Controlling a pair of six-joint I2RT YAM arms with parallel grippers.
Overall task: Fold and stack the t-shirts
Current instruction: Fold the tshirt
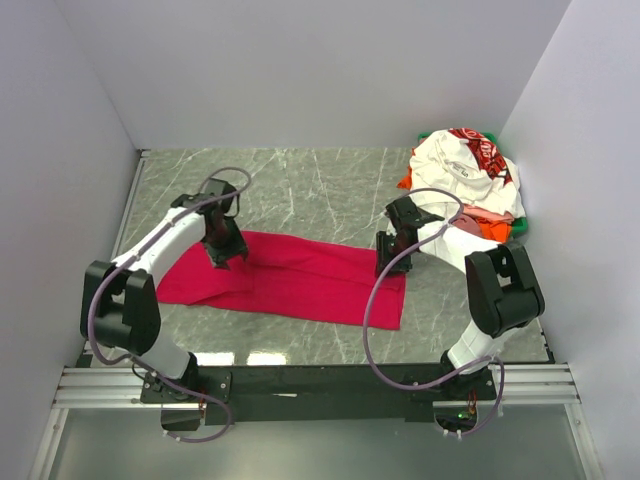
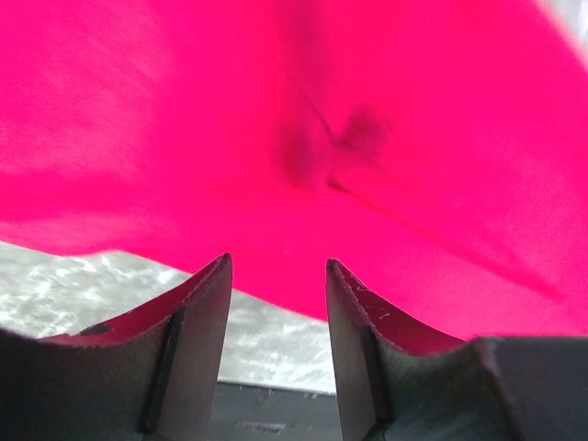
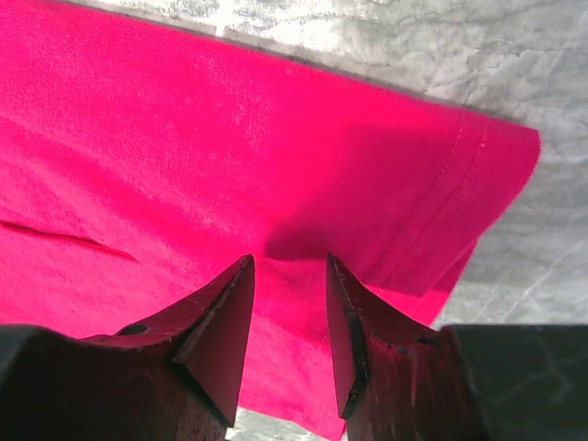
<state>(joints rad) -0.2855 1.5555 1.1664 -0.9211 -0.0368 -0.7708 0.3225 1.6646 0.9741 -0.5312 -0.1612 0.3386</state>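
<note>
Robot lab test cell.
White walls [image 1: 300,70] box in a marble-look table [image 1: 300,190]; aluminium mounting rail [image 1: 100,385] along its near edge.

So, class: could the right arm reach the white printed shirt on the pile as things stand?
Probably yes. The white shirt lies uncovered on top of the pile, close by the right gripper, whose jaws are open over the red shirt.

Pile's lower t-shirts [image 1: 492,230] (orange) half-buried
</note>
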